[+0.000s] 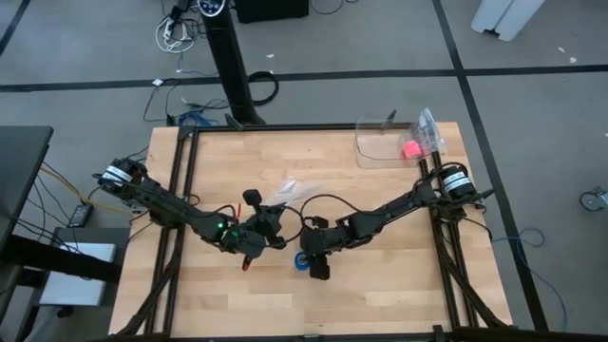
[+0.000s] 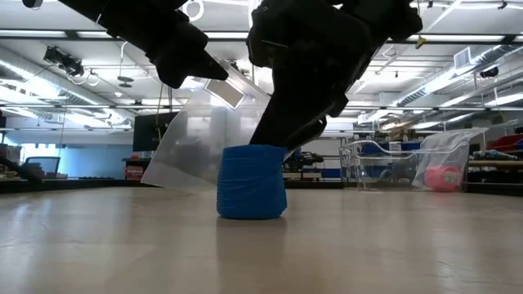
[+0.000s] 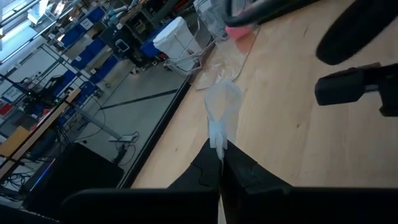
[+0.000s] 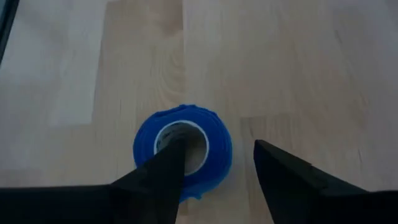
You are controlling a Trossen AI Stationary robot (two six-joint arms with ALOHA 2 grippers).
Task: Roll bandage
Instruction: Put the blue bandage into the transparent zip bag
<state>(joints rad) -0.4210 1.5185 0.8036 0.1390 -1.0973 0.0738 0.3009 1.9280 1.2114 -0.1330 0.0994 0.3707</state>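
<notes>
**Right gripper spread over the coil**

The bandage (image 4: 183,149), rolled into a blue coil, stands upright mid-table. The right gripper (image 4: 214,165) hangs over it, fingers spread (one tip over its hollow centre). The left gripper (image 3: 221,165) is pressed together, pinching clear plastic film (image 3: 222,112).

This is a robotics lab or workshop hall, not a home. The pale wooden butcher-block table (image 1: 380,285) sits in a black metal frame (image 1: 180,218) on a grey floor crossed by dark lines (image 1: 494,123), with loose cables (image 1: 176,33) lying at about eleven o'clock from the table. Behind it, long fluorescent ceiling lights (image 2: 98,37) hang over distant workbenches, and blue storage bins on racks (image 3: 93,25) line the hall.
</notes>
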